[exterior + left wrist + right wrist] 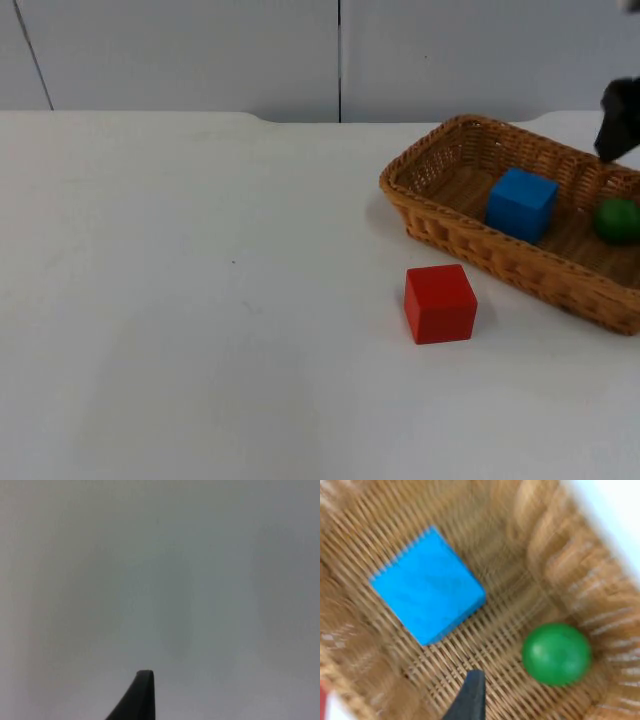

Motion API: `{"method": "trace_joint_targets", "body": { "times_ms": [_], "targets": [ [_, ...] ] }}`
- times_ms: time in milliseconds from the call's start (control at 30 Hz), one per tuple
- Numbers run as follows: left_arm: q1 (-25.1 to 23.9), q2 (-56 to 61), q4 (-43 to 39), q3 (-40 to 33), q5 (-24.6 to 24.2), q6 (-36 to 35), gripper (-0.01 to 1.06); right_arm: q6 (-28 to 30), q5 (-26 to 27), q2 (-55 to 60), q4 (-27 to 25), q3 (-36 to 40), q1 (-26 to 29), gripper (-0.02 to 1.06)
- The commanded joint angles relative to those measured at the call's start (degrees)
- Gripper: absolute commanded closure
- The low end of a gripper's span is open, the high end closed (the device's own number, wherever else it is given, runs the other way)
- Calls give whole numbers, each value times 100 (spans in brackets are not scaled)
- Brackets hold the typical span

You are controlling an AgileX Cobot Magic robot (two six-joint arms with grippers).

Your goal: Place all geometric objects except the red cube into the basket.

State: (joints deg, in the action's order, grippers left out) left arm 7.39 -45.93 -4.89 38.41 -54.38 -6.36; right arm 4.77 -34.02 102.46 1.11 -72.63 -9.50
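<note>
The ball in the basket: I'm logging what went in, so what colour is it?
Green. The ball shows best in the right wrist view, beside the blue cube.

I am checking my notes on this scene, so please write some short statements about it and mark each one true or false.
1. The blue cube lies inside the basket. True.
2. The red cube is in the basket. False: it stands on the table, in front of the basket.
3. The green ball is in the basket, apart from the blue cube. True.
4. The right pincer is above the red cube. False: it is above the basket's far end.
5. The left pincer is over the basket. False: it is over bare table.
</note>
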Motion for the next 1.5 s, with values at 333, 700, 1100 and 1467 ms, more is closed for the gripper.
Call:
{"method": "trace_joint_targets", "body": {
  "times_ms": [333,700,1100,1467],
  "targets": [
    [-18,34,-58,-12,131,-10,0,76,-1156,-2742,-183,386,14,21],
    [-18,216,-20,-12,55,-77,0,65,-1099,-4680,-253,1582,14,21],
    [-18,2449,36,-12,30,-100,0,-20,-1439,-7549,-667,3398,14,21],
    [-18,4593,-46,-12,-303,-44,0,-20,-1862,-9791,-605,4043,14,21]
  ]
}}
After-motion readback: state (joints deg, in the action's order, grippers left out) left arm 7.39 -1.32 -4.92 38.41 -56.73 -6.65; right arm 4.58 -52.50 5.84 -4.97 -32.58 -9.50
